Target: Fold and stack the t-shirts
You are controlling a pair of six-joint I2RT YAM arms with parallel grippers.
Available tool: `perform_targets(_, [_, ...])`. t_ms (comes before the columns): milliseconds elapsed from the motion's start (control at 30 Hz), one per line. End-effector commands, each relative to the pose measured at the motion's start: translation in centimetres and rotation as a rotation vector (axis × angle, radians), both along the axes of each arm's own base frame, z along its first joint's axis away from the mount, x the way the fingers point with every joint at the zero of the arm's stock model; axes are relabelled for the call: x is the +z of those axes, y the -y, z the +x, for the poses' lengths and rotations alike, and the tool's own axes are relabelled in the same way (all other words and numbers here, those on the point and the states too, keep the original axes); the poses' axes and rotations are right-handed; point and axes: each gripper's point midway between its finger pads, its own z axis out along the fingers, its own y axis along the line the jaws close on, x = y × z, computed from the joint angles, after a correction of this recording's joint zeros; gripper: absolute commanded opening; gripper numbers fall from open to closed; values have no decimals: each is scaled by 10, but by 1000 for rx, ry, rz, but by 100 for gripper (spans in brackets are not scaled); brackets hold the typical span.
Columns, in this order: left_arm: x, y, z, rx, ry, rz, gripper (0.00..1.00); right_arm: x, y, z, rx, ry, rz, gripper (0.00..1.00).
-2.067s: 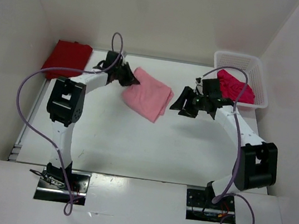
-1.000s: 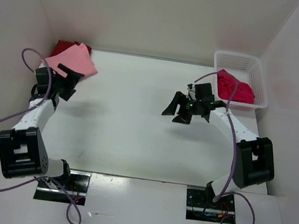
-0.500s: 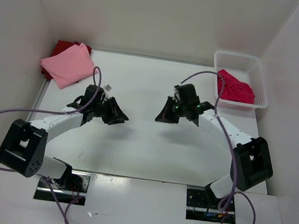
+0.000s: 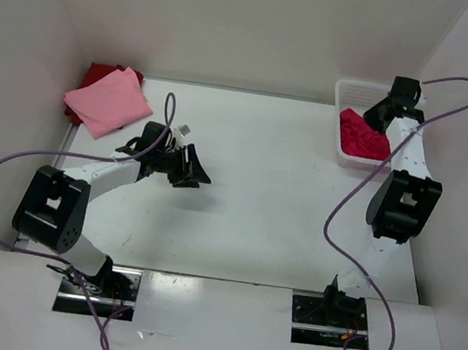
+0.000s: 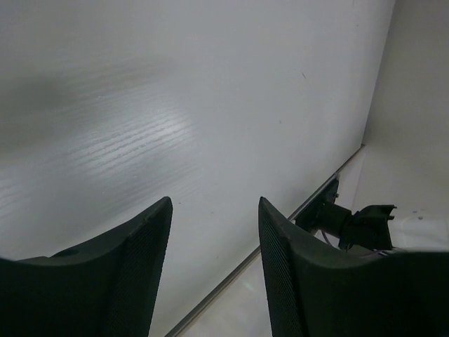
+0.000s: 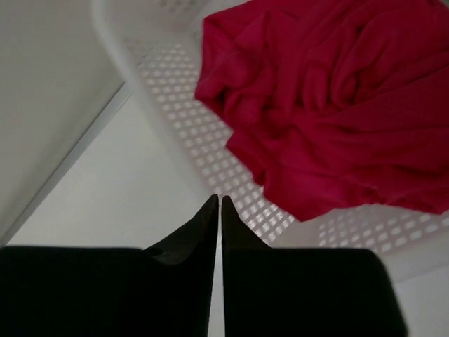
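A folded light pink t-shirt lies on top of the dark red t-shirt at the back left corner. The crumpled crimson-pink t-shirt lies in the white mesh basket at the back right. My left gripper hovers low over bare table left of centre, open with nothing between its fingers. My right gripper hangs over the basket's edge beside the crimson-pink shirt, shut on nothing.
White walls close in the table on the left, back and right. The basket sits tight against the right wall. In the left wrist view a black arm base shows past the table's near edge.
My right arm swung from the table's middle up to the basket at the back right, jaws closed. My left gripper shifted slightly right and opened wider. The pink shirt stays where it was.
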Motion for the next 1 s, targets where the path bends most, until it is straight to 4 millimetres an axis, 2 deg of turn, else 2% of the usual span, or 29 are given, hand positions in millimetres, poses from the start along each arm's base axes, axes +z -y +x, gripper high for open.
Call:
perform_targets(0, [9, 7, 1, -91, 71, -34, 60, -43, 28, 4, -30, -136, -37, 13])
perform_targets(33, [9, 7, 1, -91, 71, -34, 60, -41, 24, 12, 5, -122, -28, 28])
perform_targets(67, [7, 7, 0, -91, 69, -34, 61, -43, 25, 18, 5, -120, -28, 35])
perform_targets(100, [7, 7, 0, -86, 63, -37, 63, -64, 23, 21, 25, -165, -17, 40])
perform_targets(133, [7, 7, 0, -86, 63, -37, 63, -58, 22, 29, 46, -146, -15, 44])
perform_targets(167, [4, 7, 0, -86, 54, -35, 64, -61, 23, 34, 46, -144, -15, 53])
perform_targets(200, [4, 7, 0, -86, 54, -35, 64, -75, 21, 36, 53, -171, -3, 56])
perform_targets(267, [-1, 7, -1, -86, 34, -31, 65, -77, 13, 43, 91, -155, 30, 61])
perform_targets(300, [-1, 8, 1, -86, 34, -31, 65, -89, 11, 43, 89, -174, 55, 61])
perform_targets(333, [-1, 8, 1, -86, 34, -31, 65, -86, 9, 45, 91, -162, 66, 61])
perform_targets(467, [-2, 7, 3, -74, 20, -26, 65, -98, 9, 52, 66, -158, 87, 63])
perform_targets(500, [-3, 6, 4, -68, 22, -19, 65, -113, 7, 52, 75, -177, 101, 63])
perform_targets(600, [-4, 6, 5, -55, 17, -15, 66, -125, 4, 55, 83, -194, 128, 63])
perform_targets(633, [-5, 4, 6, -48, 19, -8, 66, -134, -3, 57, 98, -205, 136, 60])
perform_targets(667, [-5, 4, 6, -48, 19, -7, 66, -134, -3, 59, 98, -207, 136, 55])
perform_targets(700, [-3, 3, 8, -40, 30, -1, 66, -139, -3, 58, 98, -216, 138, 37])
perform_targets(767, [-3, 0, 10, -30, 30, -1, 66, -136, -9, 61, 115, -199, 166, 25])
perform_targets(800, [-4, -1, 11, -24, 32, 6, 66, -132, -11, 60, 115, -194, 179, 14])
perform_targets(933, [-3, -3, 13, -9, 25, 2, 66, -96, -8, 66, 112, -100, 148, 6])
perform_targets(967, [-3, -3, 13, -9, 25, 2, 66, -81, -6, 64, 106, -79, 135, 3])
